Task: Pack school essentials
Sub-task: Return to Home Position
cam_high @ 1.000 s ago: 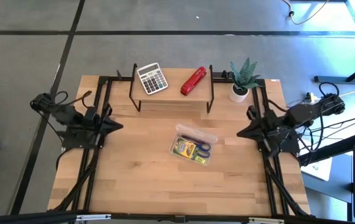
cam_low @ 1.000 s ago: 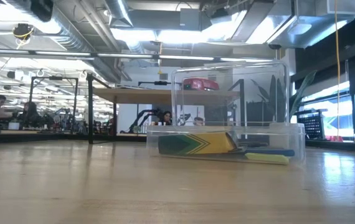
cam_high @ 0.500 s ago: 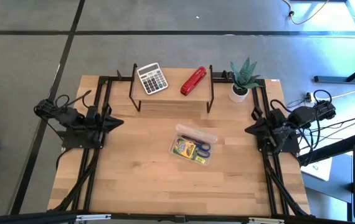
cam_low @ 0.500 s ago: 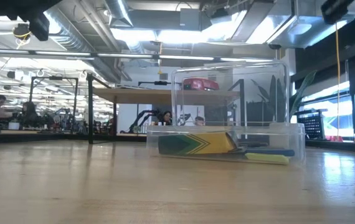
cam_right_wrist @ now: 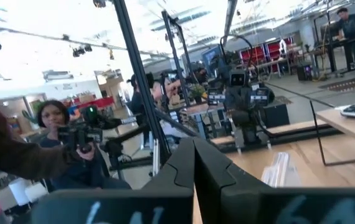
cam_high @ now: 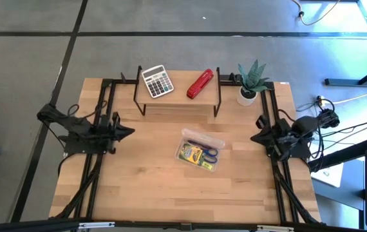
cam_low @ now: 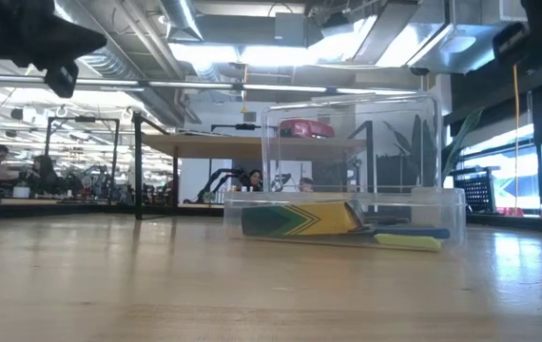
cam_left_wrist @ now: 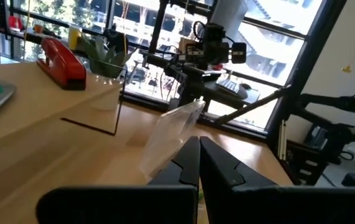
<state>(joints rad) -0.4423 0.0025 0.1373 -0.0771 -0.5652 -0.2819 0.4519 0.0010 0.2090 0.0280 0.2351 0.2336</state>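
Note:
A clear plastic case (cam_high: 201,150) stands in the middle of the table, its lid (cam_low: 352,142) upright and open. Inside lie the school essentials that show: a yellow-green printed box (cam_high: 193,154) and blue-handled scissors (cam_high: 210,153). My left gripper (cam_high: 131,131) hangs shut over the table's left side, pointing level toward the case. My right gripper (cam_high: 253,137) hangs shut over the right side, also facing the case. The wrist views show each pair of fingers closed on nothing: left gripper (cam_left_wrist: 199,152), right gripper (cam_right_wrist: 194,155).
A raised shelf (cam_high: 177,96) at the far edge carries a grey calculator (cam_high: 156,81) and a red stapler (cam_high: 200,84). A potted plant (cam_high: 250,82) stands at the far right. Black frame rails (cam_high: 100,161) run along both sides. People show in the room beyond.
Both arms have folded down toward their bases, and their dark shapes have sunk into the top corners of the low view. The right gripper has drawn back a little toward the table's right edge. Both stay shut. The case has not moved.

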